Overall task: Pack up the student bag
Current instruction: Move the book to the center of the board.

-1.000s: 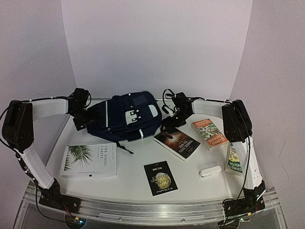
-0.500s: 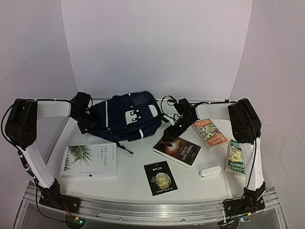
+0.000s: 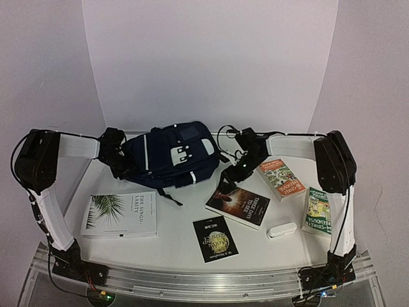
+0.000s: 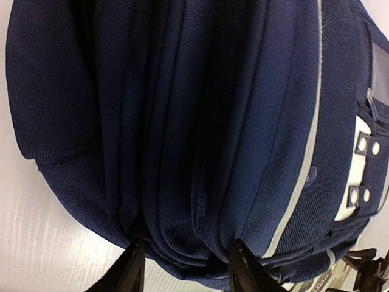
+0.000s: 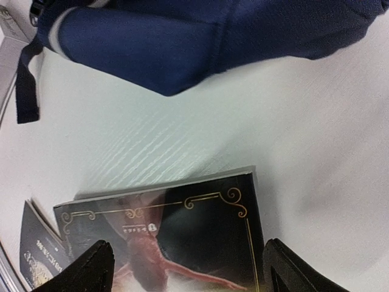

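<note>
The black booklet [image 3: 215,238] is lying nearest the arm bases, well in front of the student bag [image 3: 169,155]. The white palm-leaf book [image 3: 120,215] is lying in front of the bag's left half. The dark hardcover [image 3: 238,203] is lying near the bag's front right. The right gripper [image 5: 188,274], fingers spread wide and holding nothing, is hanging over the hardcover's corner nearest the bag. The bag is lying front face up on the white table [image 3: 172,224], between both wrists. The left gripper [image 4: 185,271], fingers spread, is straddling the folds at the bag's left edge.
</note>
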Motion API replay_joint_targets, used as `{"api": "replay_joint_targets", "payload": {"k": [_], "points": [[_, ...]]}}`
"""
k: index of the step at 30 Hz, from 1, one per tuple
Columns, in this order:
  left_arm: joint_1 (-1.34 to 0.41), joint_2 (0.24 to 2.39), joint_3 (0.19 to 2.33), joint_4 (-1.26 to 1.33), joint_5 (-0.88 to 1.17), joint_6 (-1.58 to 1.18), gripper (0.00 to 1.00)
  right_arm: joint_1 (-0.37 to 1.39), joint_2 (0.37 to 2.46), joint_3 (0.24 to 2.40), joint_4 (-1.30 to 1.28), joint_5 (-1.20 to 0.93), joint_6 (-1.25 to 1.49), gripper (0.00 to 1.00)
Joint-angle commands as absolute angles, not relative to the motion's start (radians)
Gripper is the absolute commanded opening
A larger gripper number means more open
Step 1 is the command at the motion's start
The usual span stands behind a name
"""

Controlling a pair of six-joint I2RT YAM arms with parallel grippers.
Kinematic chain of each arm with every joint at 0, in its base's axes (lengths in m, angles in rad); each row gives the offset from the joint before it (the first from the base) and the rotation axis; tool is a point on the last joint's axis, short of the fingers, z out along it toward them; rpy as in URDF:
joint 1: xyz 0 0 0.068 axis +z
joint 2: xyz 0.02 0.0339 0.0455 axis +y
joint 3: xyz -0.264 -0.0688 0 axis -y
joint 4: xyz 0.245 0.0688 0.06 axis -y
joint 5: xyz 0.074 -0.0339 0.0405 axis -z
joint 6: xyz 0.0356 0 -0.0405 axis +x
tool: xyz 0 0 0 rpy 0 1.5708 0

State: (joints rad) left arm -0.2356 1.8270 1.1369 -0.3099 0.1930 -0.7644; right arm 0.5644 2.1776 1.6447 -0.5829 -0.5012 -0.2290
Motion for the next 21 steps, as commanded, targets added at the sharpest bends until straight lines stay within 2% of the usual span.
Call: {"api": "replay_joint_targets", "payload": {"k": [1,3,6,11,14,17,21], "points": [[-0.242,1.747,1.126,-0.200,0.251,-0.757,0.44,0.571,2.092,1.716,-0.605,-0.531,-0.184,0.85],[-0.239,1.699,1.117,-0.218,0.196,-0.740,0.46,0.571,2.089,1.730,-0.607,-0.529,-0.175,0.85],[-0.203,1.694,1.171,-0.319,0.136,-0.705,0.58,0.571,2.085,1.744,-0.608,-0.525,-0.158,0.85],[-0.086,1.786,1.265,-0.384,0.219,-0.705,0.76,0.571,2.083,1.747,-0.607,-0.523,-0.119,0.86],[-0.060,1.852,1.324,-0.390,0.237,-0.675,0.83,0.572,2.088,1.746,-0.607,-0.538,-0.097,0.88],[-0.057,1.926,1.388,-0.383,0.265,-0.644,0.85,0.574,2.098,1.753,-0.607,-0.549,-0.080,0.89],[-0.057,1.994,1.418,-0.330,0.305,-0.627,0.81,0.575,2.134,1.771,-0.606,-0.543,-0.070,0.89]]}}
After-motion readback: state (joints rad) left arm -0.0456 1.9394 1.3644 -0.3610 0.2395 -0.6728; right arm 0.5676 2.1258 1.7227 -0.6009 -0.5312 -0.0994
